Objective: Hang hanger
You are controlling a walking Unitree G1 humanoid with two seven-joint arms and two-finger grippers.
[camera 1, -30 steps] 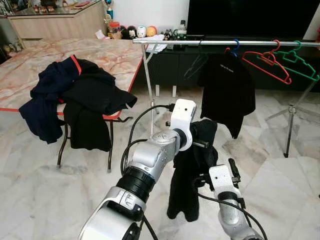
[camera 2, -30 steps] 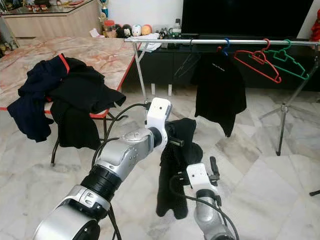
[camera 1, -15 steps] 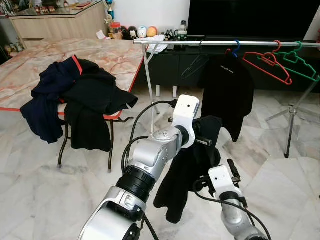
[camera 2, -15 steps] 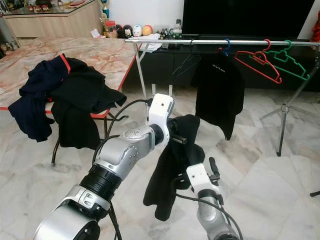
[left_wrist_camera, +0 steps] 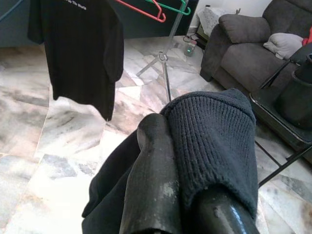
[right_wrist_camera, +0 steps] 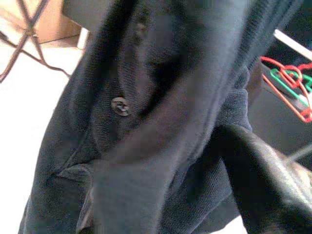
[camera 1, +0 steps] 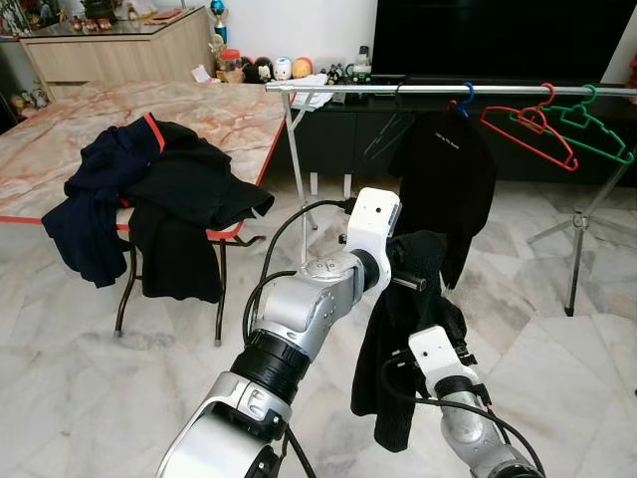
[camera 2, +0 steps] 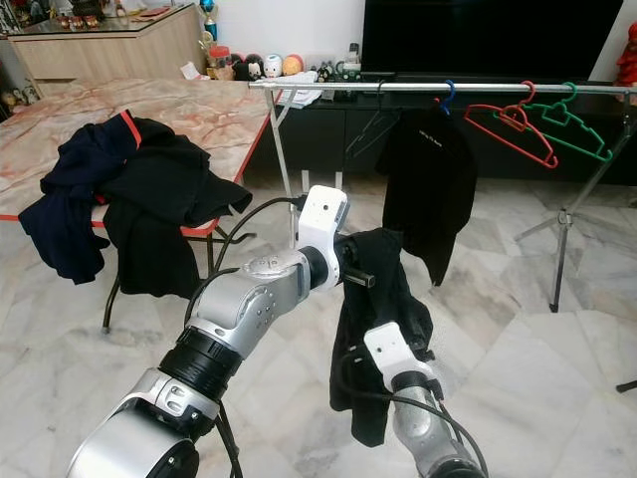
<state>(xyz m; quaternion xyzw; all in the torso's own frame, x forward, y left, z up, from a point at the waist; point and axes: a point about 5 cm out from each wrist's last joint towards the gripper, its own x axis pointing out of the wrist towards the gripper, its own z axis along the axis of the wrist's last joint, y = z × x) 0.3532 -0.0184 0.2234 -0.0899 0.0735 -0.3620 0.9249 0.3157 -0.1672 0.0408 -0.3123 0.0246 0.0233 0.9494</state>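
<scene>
My left gripper (camera 1: 422, 267) is raised at chest height, shut on the top of a black knit garment (camera 1: 398, 378) that hangs from it toward the floor. In the left wrist view its fingers (left_wrist_camera: 152, 185) have the ribbed cloth (left_wrist_camera: 214, 141) pinched between them. My right gripper (camera 1: 454, 335) is lower, pressed into the garment's middle; a button (right_wrist_camera: 119, 106) and folds are close before it. Beyond stands a metal clothes rail (camera 1: 418, 88) with a black T-shirt (camera 1: 450, 179) on a blue hanger (camera 1: 467, 94), a red hanger (camera 1: 528, 124) and a green hanger (camera 1: 589, 121).
At the left, a marble-topped table (camera 1: 234, 115) carries a pile of dark clothes (camera 1: 149, 194) that spills over its edge. The rail's legs (camera 1: 297, 169) and tripod foot (camera 1: 577, 234) stand on the tiled floor. A dark TV cabinet (camera 1: 338, 129) lies behind the rail.
The left gripper has risen a little and shifted right toward the rail. The garment swung out to the left, then back, and now hangs straight. The right gripper has moved into the cloth.
</scene>
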